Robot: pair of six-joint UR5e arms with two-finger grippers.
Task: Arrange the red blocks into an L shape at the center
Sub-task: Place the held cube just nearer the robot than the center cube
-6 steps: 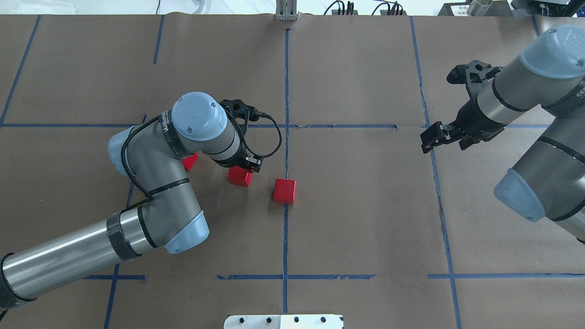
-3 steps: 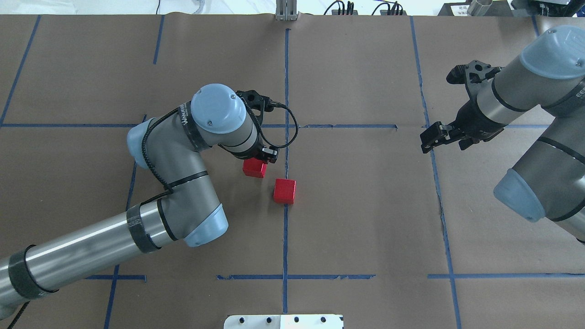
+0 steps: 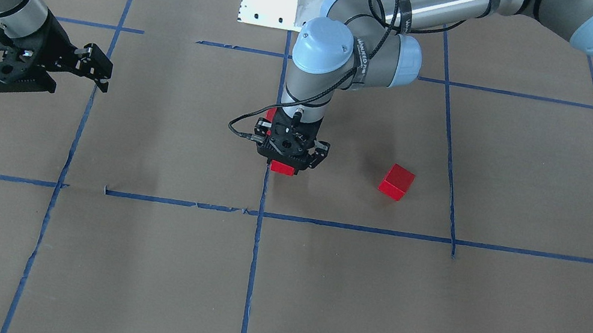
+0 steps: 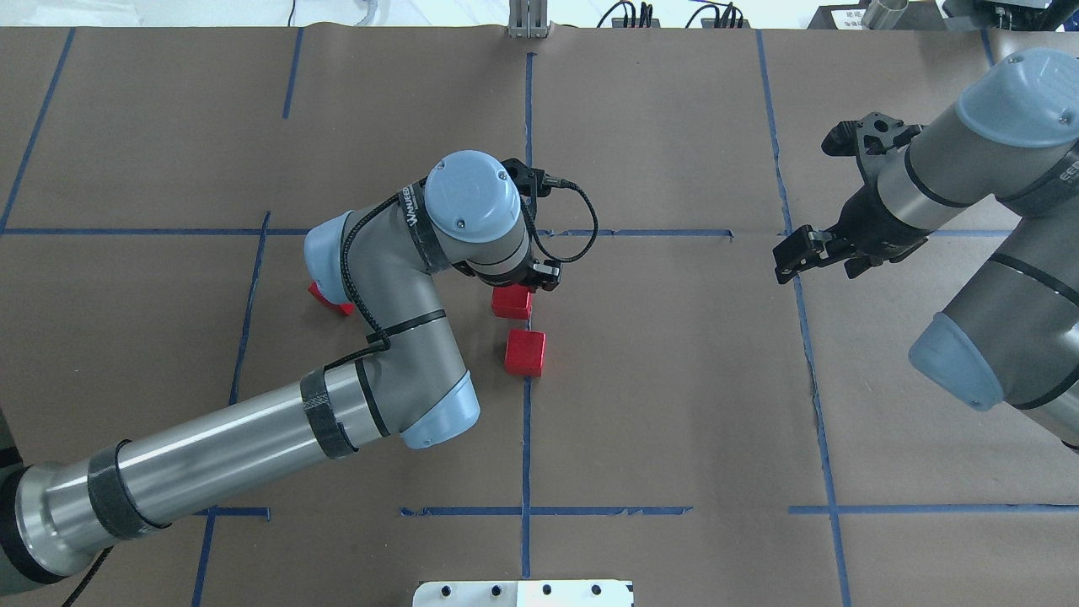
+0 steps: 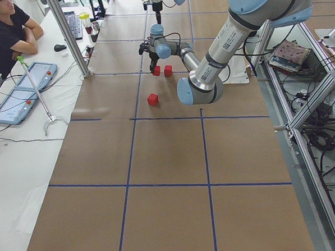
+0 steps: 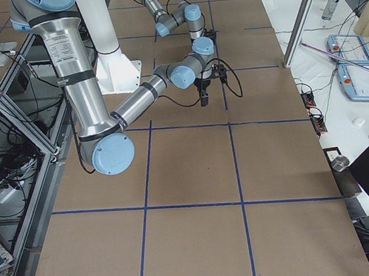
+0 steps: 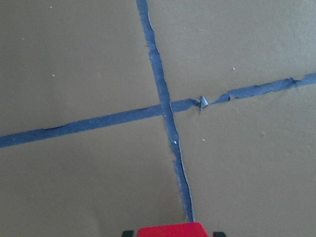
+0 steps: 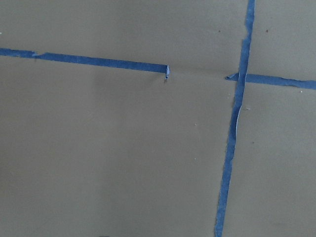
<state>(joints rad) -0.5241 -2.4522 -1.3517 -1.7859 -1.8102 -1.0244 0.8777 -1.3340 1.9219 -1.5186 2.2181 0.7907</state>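
My left gripper is shut on a red block, held low over the paper just left of the centre's blue tape line. In the left wrist view that block shows between the fingertips at the bottom edge. A second red block lies on the tape line, just nearer the robot than the held one. The third red block lies off to the left, partly under my left arm's elbow, and shows fully in the front view. My right gripper hangs open and empty far to the right.
The white robot base plate sits at the near edge on the centre line. A person sits at a side table with tablets beyond the far edge. Brown paper with blue tape grid lines covers the table.
My left arm has carried the held red block rightward to the centre line, beside the block lying there. The third block has come partly out from under the arm. The right arm stayed still.
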